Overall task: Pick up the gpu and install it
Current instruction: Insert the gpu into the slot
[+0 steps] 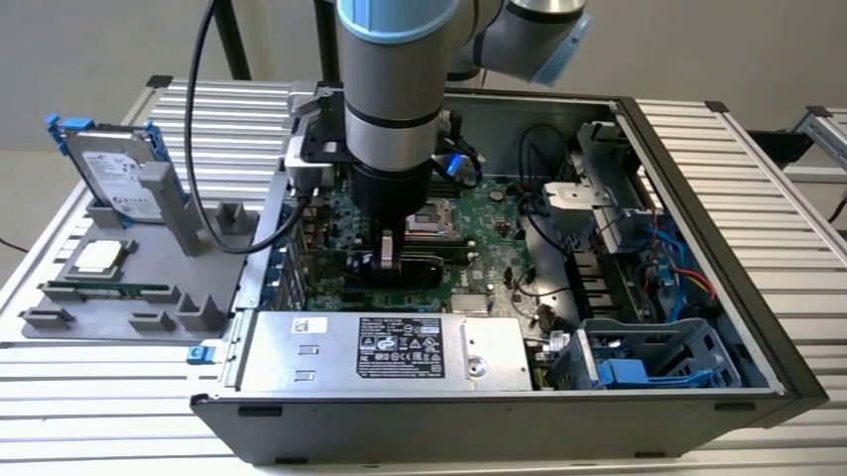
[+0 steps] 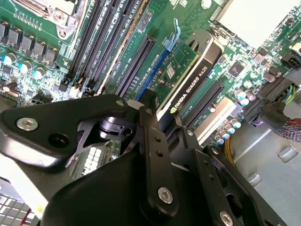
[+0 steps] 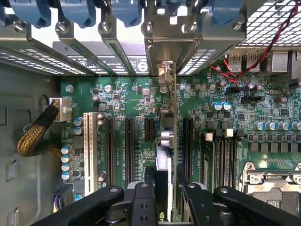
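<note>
I have the gpu (image 2: 188, 70) pinched between my fingers (image 3: 165, 188), one on each flat side. It is already off the counter (image 1: 119, 397) and down inside the computer case (image 1: 688, 248). It stands on its thin edge over the green motherboard (image 3: 127, 99), lined up along a long blue slot (image 2: 136, 63). Its silver end bracket (image 3: 165, 70) is at the back wall of the case. I cannot tell if it is pushed all the way in, so I think the picking up is done and the putting in is nearly done. My arm (image 1: 391, 89) points straight down into the open case. The hard drive (image 1: 117, 174) rests on its grey stand (image 1: 173, 213).
</note>
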Motion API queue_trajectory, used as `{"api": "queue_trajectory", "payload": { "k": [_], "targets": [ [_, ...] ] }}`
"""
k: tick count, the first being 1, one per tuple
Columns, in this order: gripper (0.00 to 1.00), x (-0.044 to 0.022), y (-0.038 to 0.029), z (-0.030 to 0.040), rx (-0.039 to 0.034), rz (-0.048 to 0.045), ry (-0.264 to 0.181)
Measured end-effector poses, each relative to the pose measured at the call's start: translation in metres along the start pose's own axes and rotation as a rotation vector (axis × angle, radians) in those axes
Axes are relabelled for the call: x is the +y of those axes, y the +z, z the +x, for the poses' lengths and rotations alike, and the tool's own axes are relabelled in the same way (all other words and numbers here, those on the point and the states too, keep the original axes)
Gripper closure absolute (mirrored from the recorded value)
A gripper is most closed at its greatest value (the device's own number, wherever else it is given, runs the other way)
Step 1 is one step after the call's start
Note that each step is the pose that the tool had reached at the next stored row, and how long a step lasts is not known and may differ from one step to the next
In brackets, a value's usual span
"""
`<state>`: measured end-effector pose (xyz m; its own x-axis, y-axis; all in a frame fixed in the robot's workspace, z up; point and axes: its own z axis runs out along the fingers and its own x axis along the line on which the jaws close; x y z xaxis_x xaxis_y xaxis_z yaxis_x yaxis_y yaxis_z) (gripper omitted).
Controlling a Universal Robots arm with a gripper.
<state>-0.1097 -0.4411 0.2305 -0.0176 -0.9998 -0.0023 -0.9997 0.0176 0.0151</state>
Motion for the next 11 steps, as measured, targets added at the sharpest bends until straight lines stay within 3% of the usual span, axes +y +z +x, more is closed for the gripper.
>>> {"api": "queue_trajectory", "payload": {
  "k": [4,5,6,11],
  "targets": [
    [1.0,0.0,0.0001,0.0,0.0,0.0,0.0],
    [0.0,-0.0001,0.0013,-0.0001,-0.0031,0.0016,0.0],
    [0.0,-0.0001,0.0031,-0.0001,-0.0063,0.0037,0.0],
    [0.0,0.0,0.0022,0.0003,-0.0042,0.0024,0.0]
  ]
}}
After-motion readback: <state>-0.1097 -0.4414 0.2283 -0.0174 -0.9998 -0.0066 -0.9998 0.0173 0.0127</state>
